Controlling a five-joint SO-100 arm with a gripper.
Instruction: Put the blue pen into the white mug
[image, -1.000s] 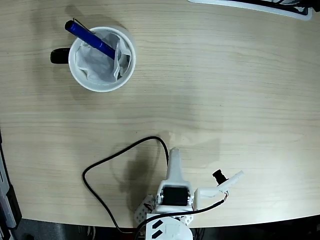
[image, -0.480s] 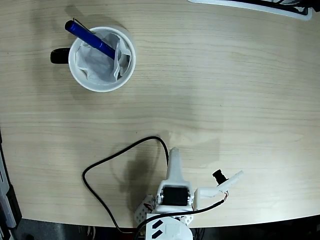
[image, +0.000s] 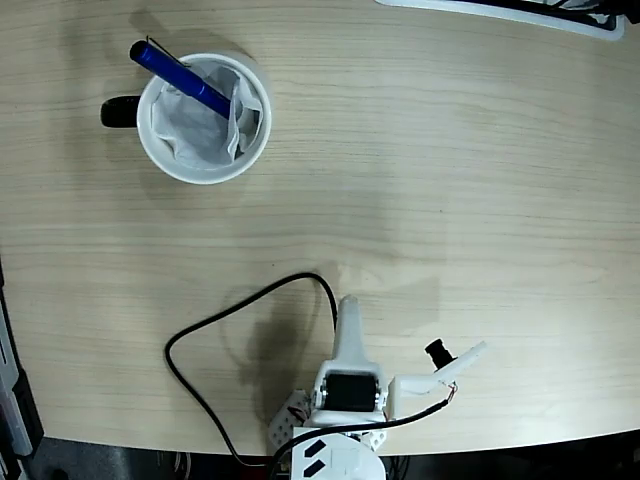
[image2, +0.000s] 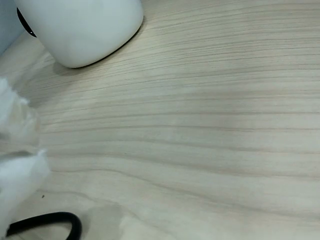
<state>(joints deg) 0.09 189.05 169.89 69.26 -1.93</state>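
In the fixed view, the blue pen (image: 180, 77) stands slanted inside the white mug (image: 204, 118) at the counter's (image: 450, 180) upper left, its top poking over the rim. The arm is folded at the bottom edge, its pincer (image: 349, 322) pressed together and holding nothing, beside a looping black cable (image: 215, 320). In the wrist view, the mug's (image2: 82, 27) wall fills the top left, cable (image2: 50, 222) at the bottom left.

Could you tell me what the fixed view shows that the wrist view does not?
Only the fixed view shows the blue pen leaning in the white mug, the mug's paper lining and the folded arm at the table's near edge. Only the wrist view shows the mug's outer wall from the side. Both share the mug, the wooden table and the black cable.
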